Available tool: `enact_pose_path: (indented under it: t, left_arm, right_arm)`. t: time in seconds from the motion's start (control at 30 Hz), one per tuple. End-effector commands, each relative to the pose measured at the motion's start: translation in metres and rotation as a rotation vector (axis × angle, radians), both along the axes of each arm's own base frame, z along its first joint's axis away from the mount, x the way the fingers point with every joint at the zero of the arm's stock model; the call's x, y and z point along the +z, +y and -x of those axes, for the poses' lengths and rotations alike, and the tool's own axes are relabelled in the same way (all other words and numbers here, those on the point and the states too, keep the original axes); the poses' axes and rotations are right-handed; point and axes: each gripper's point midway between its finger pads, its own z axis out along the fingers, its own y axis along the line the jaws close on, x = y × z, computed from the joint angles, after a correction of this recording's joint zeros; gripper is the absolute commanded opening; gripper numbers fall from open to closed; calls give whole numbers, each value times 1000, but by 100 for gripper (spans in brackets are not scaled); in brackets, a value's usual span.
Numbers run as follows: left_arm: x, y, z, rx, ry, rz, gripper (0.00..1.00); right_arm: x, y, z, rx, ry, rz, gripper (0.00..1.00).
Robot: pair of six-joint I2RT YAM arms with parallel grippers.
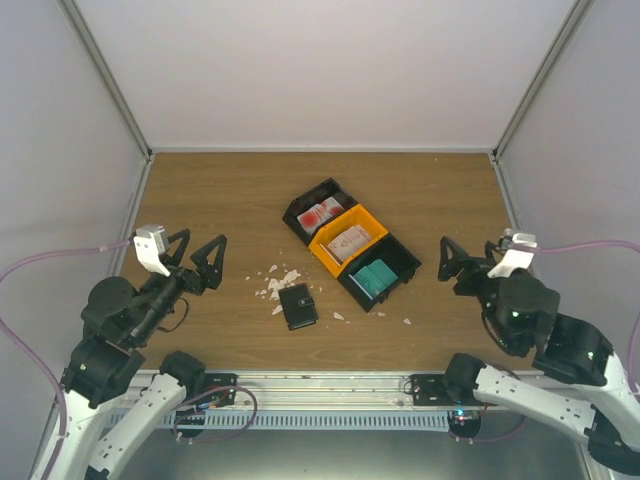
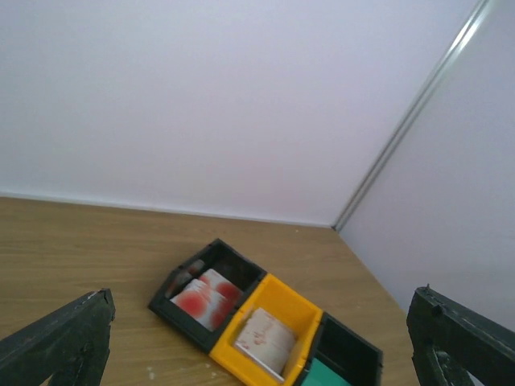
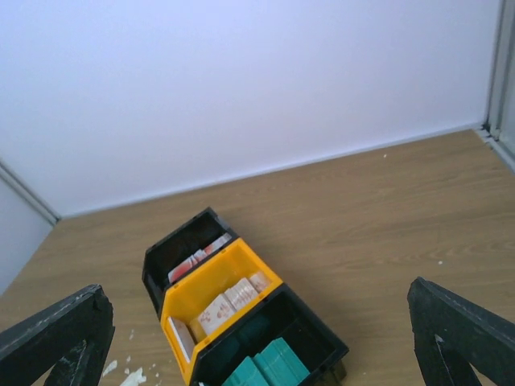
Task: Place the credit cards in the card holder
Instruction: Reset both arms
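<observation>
The card holder (image 1: 298, 306), a small black wallet, lies folded on the wooden table in front of three joined bins. Those bins hold the credit cards: red-and-white ones (image 1: 321, 212) (image 2: 204, 297) (image 3: 198, 259), pale ones (image 1: 350, 241) (image 2: 262, 336) (image 3: 226, 309) and teal ones (image 1: 376, 278) (image 3: 274, 366). My left gripper (image 1: 203, 241) (image 2: 259, 315) hovers open left of the wallet, nothing between its fingers. Right of the bins my right gripper (image 1: 467, 245) (image 3: 256, 304) is open and empty too. Neither wrist view shows the wallet.
White paper scraps (image 1: 277, 281) lie scattered just left of and behind the wallet, a few more near the teal bin (image 1: 407, 322). The bins are a black one (image 1: 306, 200), an orange one (image 1: 372, 225) and another black one (image 1: 405, 262). White walls enclose the table on three sides.
</observation>
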Motion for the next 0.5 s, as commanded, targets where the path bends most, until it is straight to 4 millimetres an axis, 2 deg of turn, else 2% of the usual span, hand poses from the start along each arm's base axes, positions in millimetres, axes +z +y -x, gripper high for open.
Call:
enact_pose_path:
  t: [0.0, 0.3, 0.47]
  left_arm:
    - [3, 19, 5, 88, -20, -92, 99]
    - [16, 46, 26, 183, -109, -108, 99]
    - [11, 46, 28, 179, -120, -112, 99]
  right_arm:
    - [11, -34, 8, -103, -24, -21, 100]
    - [11, -70, 25, -180, -14, -70, 100]
    - [11, -76, 28, -182, -29, -98, 100]
